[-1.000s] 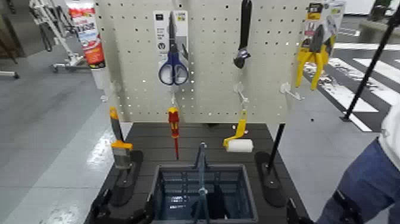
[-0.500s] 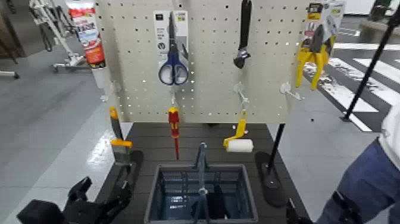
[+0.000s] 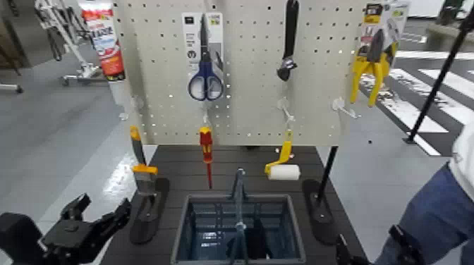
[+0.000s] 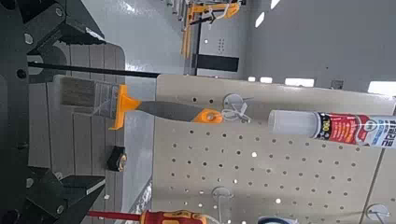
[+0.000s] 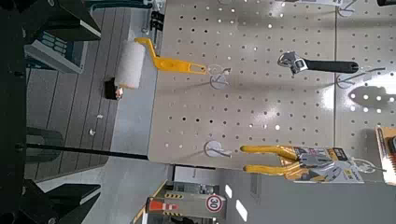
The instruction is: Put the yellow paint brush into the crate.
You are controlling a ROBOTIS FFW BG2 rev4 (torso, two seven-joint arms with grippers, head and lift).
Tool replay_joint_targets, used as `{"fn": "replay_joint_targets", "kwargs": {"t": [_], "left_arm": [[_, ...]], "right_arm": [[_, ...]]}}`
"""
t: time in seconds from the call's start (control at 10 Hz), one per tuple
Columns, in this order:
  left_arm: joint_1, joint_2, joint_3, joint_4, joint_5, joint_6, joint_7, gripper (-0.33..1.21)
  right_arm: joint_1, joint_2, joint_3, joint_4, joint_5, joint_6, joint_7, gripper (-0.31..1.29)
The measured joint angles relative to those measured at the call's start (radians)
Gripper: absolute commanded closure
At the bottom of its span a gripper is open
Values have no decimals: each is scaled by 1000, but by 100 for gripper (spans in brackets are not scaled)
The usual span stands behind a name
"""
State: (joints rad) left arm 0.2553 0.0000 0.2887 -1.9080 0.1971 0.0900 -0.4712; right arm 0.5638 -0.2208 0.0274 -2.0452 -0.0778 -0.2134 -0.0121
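Against a pale pegboard at the back of a dark slatted table, the yellow paint brush hangs from a hook at the board's lower left edge, handle up, bristles down, just above the table. Below and nearer the robot sits the crate, its thin dark handle arched upright across the middle. Low at the left, the left gripper hovers short of the brush, its dark fingers spread apart and pointing toward it; nothing is held. Its wrist camera shows the brush square ahead, between the finger edges. The right gripper is parked at the bottom edge, beside the crate; whether it is spread or pressed together cannot be told. A red-and-yellow screwdriver and a paint roller hang nearby, well apart from the brush. To do this reach well, the left gripper should probably advance level with the handle, close around the dark shaft above the yellow band, then lift it off the hook before pulling away.
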Motion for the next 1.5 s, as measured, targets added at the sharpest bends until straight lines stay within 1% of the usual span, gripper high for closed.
{"fn": "replay_joint_targets", "kwargs": {"t": [0.1,0.2,0.4,0.6,0.7,0.9,1.1,1.5], "left_arm": [[-25,0,31,4,9,32,-38,24],[-47,6,55,8,22,58,-66,24],[-94,36,91,34,55,97,-128,24],[-159,62,115,97,84,111,-192,24],[-192,75,117,133,94,117,-222,24],[-241,92,112,192,104,112,-249,24],[-301,112,90,252,107,87,-262,24],[-398,150,69,364,107,74,-324,24]], "right_arm": [[-6,5,0,4,-2,3,11,15],[-14,8,1,8,-4,7,21,15],[-28,15,4,15,-8,16,36,15],[-39,21,6,22,-11,21,51,15],[-44,21,7,25,-15,24,57,15],[-54,22,14,32,-19,31,70,15],[-63,23,19,38,-24,36,76,15],[-86,23,33,51,-33,51,93,15]]}}
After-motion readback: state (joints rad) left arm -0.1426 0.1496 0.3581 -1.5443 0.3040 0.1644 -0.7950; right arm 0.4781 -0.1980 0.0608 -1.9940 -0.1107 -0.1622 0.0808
